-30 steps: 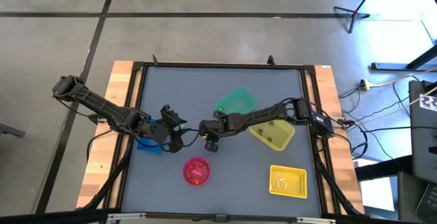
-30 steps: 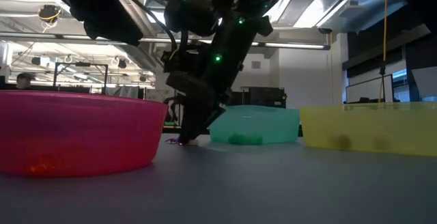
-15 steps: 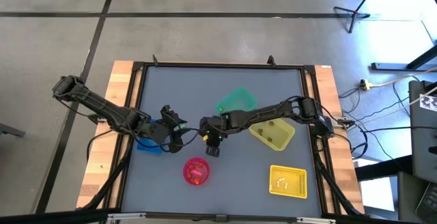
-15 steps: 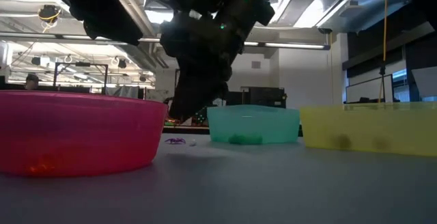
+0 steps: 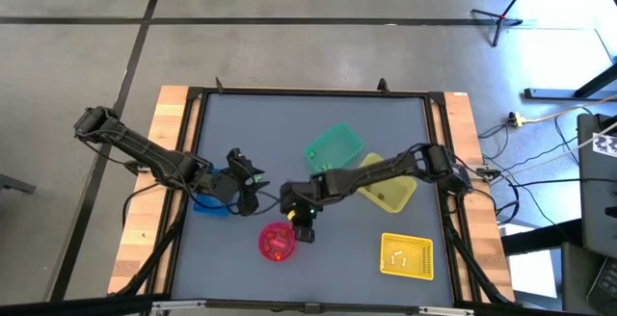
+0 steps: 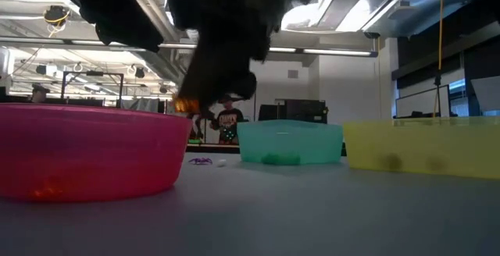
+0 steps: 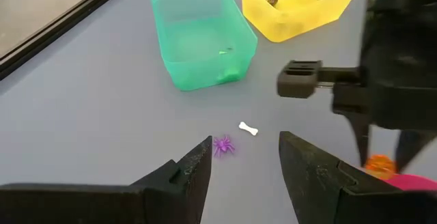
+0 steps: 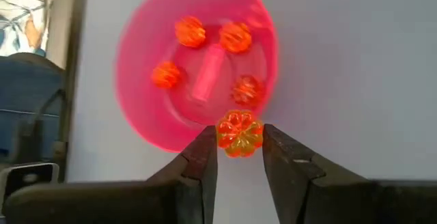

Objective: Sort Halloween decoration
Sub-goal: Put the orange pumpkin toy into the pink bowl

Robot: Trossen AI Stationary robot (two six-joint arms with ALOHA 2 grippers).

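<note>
Right pincer [image 8: 240, 157] clamped on orange pumpkin [image 8: 239, 132] just short of pink bowl [image 8: 143, 115] rim — early release risks bouncing out; left pincer [image 7: 244, 157] idle, empty, half-open.

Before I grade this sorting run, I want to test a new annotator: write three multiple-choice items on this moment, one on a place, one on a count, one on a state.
1. Where do the tiny purple spider trinket and the small white bone trinket lie?
A. on the bare grey tabletop
B. in the green plastic bin
C. in the yellow plastic bin

2. How many orange pumpkin trinkets lie inside the round pink plastic bowl?
A. one
B. four
C. seven

3. What is the right tool doing?
A. hanging open, empty
B. shut on a purple spider
C. shut on an orange pumpkin trinket

Answers: 1 A, left wrist view shows both on the table; 2 B, four show in the bowl; 3 C, the pumpkin sits between its fingers.
</note>
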